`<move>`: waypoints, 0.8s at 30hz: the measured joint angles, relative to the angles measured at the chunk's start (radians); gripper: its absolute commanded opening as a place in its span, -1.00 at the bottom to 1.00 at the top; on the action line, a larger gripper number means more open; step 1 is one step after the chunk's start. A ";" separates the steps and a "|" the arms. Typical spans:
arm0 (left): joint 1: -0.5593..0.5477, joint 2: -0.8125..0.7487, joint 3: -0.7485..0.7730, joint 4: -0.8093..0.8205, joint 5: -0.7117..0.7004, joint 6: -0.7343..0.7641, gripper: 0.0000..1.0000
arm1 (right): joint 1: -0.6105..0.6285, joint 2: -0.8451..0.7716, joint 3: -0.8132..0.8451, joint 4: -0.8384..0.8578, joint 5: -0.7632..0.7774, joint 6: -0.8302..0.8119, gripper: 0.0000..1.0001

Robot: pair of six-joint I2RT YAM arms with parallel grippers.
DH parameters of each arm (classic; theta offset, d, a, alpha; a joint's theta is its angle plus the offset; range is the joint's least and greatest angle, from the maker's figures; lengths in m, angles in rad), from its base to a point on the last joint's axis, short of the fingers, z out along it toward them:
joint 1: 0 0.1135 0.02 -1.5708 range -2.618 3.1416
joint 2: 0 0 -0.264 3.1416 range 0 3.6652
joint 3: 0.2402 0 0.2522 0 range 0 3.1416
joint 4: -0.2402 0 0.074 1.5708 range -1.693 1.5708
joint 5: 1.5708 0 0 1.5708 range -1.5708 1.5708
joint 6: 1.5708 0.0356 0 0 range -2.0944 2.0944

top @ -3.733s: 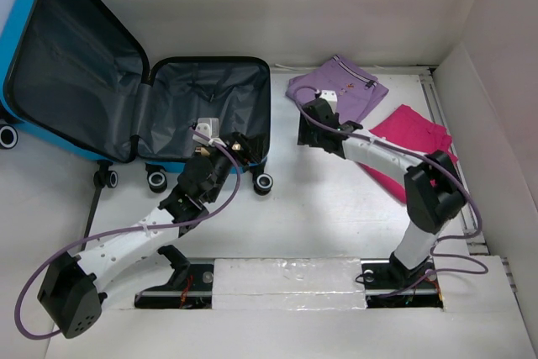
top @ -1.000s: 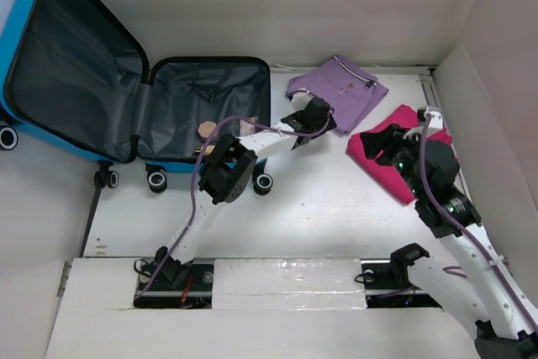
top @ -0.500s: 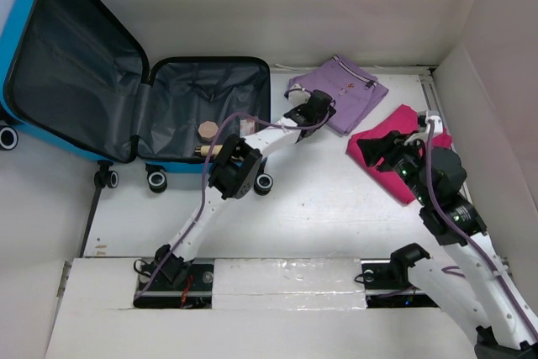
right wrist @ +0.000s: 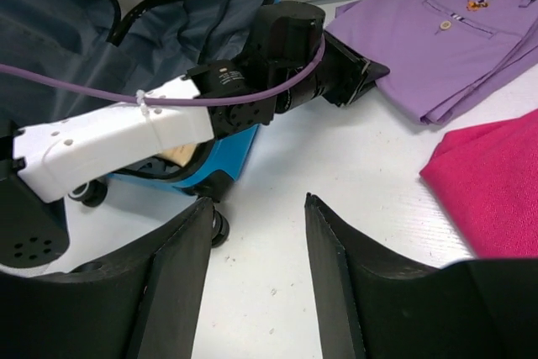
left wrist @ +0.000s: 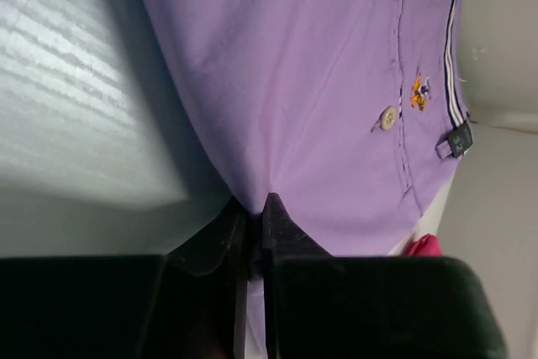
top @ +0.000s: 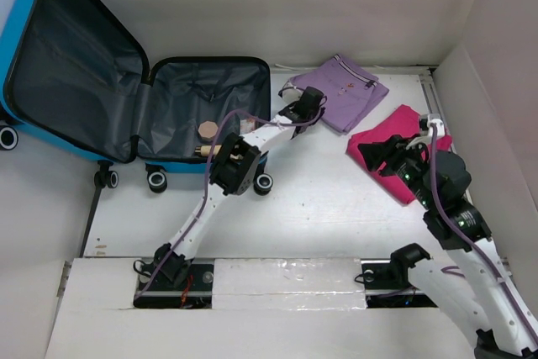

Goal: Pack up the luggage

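Blue hard shell with a dark grey lining: the luggage (top: 181, 94) lies open at the far left of the table (top: 328, 208). Its lid leans up against the left wall and its lower half lies flat, with the black wheels (top: 156, 180) facing me. In that lower half, near the front rim, I see a small round tan piece (top: 206, 129) and a pale item just nearer, too small for me to name. From the right wrist camera the case (right wrist: 168, 23) shows behind the left arm.

Just right of the case, the left gripper (left wrist: 255, 205) is at the near left edge of the folded purple trousers (top: 349, 90). From its own camera the two fingers are pressed nearly together with a fold of the purple cloth (left wrist: 294, 81) pinched between them. A button and a small embroidered badge show further along the trousers. The right wrist view puts this gripper (right wrist: 357, 73) right at the trousers' edge.

Further right lies a folded pink cloth (top: 403, 136), close to the trousers. The right gripper (top: 380, 154) hangs over its left part, as the top view shows it. Its own camera shows the fingers partly open with nothing between them (right wrist: 256, 208), bare white table beneath and the pink cloth (right wrist: 496, 191) off to one side.
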 measured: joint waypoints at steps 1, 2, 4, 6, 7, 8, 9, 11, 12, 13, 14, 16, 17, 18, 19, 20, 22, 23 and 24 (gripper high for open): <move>0.006 0.005 0.002 0.016 0.013 0.009 -1.00 | 0.000 -0.003 0.004 -0.004 -0.001 0.000 0.07; 0.011 0.008 0.003 0.026 0.024 0.015 -1.00 | 0.000 -0.007 0.010 -0.009 -0.002 0.000 0.07; 0.020 0.012 0.007 0.042 0.043 0.045 -1.00 | 0.000 -0.013 0.021 -0.011 -0.003 -0.004 0.07; 0.026 0.012 0.007 0.050 0.055 0.099 -1.00 | 0.001 -0.015 0.030 -0.005 -0.003 -0.007 0.07; 0.027 0.010 0.007 0.054 0.060 0.127 -1.00 | 0.002 -0.011 0.032 0.002 -0.004 -0.008 0.07; 0.028 0.007 0.005 0.057 0.065 0.167 -1.00 | 0.002 -0.005 0.032 0.008 -0.008 -0.009 0.07; 0.029 -0.002 -0.005 0.065 0.071 0.213 -1.00 | 0.002 0.003 0.031 0.015 -0.013 -0.009 0.07; 0.030 -0.036 -0.039 0.068 0.088 0.304 -1.00 | 0.002 0.035 0.030 0.040 -0.026 -0.007 0.07; 0.032 -0.062 -0.066 0.068 0.102 0.360 -1.00 | 0.002 0.055 0.028 0.061 -0.033 -0.007 0.07; 0.033 -0.095 -0.094 0.061 0.117 0.413 -1.00 | 0.002 0.077 0.026 0.076 -0.038 -0.006 0.07; 0.035 -0.129 -0.110 0.047 0.133 0.465 -1.00 | 0.002 0.108 0.025 0.097 -0.044 -0.006 0.07; 0.042 -0.189 -0.117 0.020 0.171 0.560 -1.00 | 0.002 0.138 0.021 0.126 -0.047 -0.006 0.04; 0.047 -0.225 -0.117 0.002 0.195 0.612 -1.00 | 0.002 0.155 0.013 0.147 -0.048 -0.006 0.04; 0.056 -0.264 -0.117 -0.014 0.218 0.659 -1.00 | 0.004 0.170 0.002 0.163 -0.048 -0.005 0.04; 0.064 -0.304 -0.117 -0.036 0.247 0.703 -1.00 | 0.006 0.182 -0.010 0.179 -0.047 -0.001 0.04; 0.076 -0.348 -0.117 -0.058 0.272 0.748 -1.00 | 0.009 0.190 -0.024 0.192 -0.047 0.003 0.04; 0.107 -0.425 -0.117 -0.100 0.328 0.829 -1.00 | 0.014 0.194 -0.059 0.223 -0.047 0.013 0.04; 0.131 -0.468 -0.116 -0.110 0.343 0.847 -1.00 | 0.018 0.193 -0.076 0.238 -0.045 0.018 0.04; 0.159 -0.506 -0.116 -0.121 0.371 0.871 -1.00 | 0.023 0.192 -0.092 0.252 -0.041 0.023 0.04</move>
